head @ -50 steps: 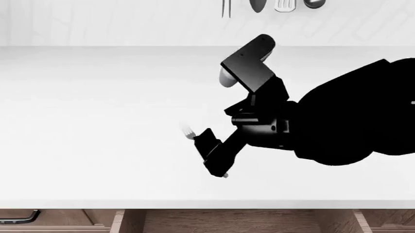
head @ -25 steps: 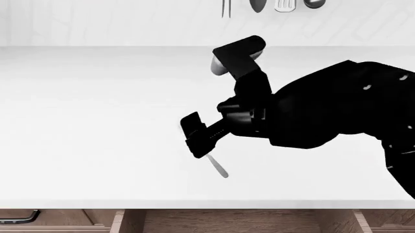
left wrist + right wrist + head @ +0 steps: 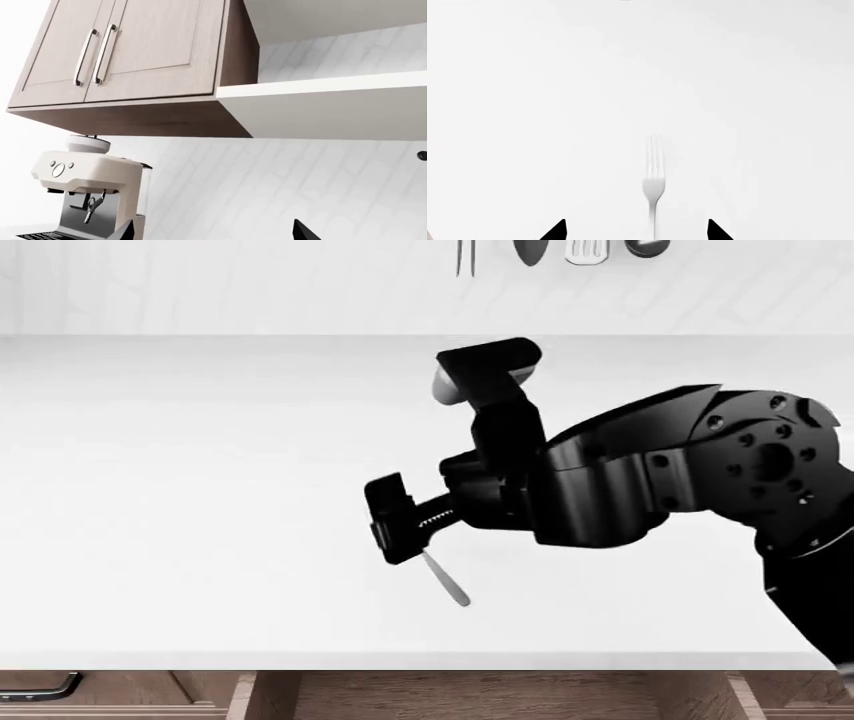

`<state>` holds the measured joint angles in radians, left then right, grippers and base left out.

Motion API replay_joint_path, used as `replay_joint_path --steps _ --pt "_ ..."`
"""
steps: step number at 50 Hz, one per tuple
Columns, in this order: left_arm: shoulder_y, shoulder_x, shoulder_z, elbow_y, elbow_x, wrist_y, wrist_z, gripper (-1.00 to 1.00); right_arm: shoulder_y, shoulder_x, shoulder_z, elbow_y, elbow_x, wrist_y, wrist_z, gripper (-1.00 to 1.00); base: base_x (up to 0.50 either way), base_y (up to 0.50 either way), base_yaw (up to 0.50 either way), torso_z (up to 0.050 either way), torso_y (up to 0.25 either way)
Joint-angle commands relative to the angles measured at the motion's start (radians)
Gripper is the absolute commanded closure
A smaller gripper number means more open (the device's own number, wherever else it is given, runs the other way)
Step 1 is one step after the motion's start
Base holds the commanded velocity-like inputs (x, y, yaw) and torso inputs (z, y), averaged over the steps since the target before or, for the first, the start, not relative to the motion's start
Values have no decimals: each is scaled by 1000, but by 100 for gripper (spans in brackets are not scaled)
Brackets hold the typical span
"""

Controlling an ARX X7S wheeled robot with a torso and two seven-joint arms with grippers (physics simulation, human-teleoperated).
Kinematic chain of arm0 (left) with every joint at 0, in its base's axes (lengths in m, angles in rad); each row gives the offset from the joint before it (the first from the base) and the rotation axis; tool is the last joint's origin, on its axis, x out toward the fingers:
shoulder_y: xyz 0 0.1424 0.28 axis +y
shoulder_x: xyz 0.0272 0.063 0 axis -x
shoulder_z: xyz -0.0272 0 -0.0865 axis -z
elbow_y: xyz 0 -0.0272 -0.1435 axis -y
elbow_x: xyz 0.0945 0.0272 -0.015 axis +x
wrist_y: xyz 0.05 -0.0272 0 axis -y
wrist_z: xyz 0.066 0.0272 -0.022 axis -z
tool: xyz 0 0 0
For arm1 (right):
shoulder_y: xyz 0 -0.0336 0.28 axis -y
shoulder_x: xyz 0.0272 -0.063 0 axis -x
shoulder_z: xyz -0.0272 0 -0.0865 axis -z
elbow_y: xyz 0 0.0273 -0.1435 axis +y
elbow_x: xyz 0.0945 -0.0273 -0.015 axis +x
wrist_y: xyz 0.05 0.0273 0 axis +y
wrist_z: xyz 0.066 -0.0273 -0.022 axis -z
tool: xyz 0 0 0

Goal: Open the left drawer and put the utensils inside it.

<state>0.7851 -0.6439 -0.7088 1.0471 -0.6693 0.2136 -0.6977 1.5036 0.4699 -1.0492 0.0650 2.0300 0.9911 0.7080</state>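
**Fork lying on the counter between the spread fingers, drawer sitting open below**

Starting nearest: along the bottom edge of the head view the left drawer (image 3: 467,695) is showing pulled open under the countertop (image 3: 200,540), and all I'm seeing of the inside is plain wood. Most of it is getting cut off by the frame, so I can't say whether anything is lying further back. At the bottom left corner a dark curved handle (image 3: 40,687) is peeking in on the neighbouring wood front.

Moving up, the fork (image 3: 654,187) is lying flat on the white counter, a bit below the middle of the head view. The right gripper (image 3: 396,520) is hovering right over its tined end, so only the handle end is sticking out toward the lower right. In the right wrist view the two black fingertips (image 3: 554,231) are standing wide apart at the bottom edge, with the fork's handle running between them and the tines pointing toward the top of the frame. Neither tip is touching it and the gripper is holding nothing.

Furthest back, some hanging tools (image 3: 561,252) are dangling along the wall at the top edge.

The left gripper's fingers are showing wide apart at the bottom edge of its wrist view. Its wrist camera is looking at an espresso machine (image 3: 87,192) in the lower left and wood cabinets (image 3: 133,55) in the upper left.
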Motion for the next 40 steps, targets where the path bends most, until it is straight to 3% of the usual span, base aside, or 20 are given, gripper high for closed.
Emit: replay_joint_path --steps 1,40 --pt "0 10 -4 0 -2 2 9 -100 -19 -14 -4 32 10 -32 22 -100 0 0 0 0 0" --pt "0 10 -2 0 0 2 9 -100 -69 -57 -57 130 -67 -55 -31 -100 0 0 0 0 0"
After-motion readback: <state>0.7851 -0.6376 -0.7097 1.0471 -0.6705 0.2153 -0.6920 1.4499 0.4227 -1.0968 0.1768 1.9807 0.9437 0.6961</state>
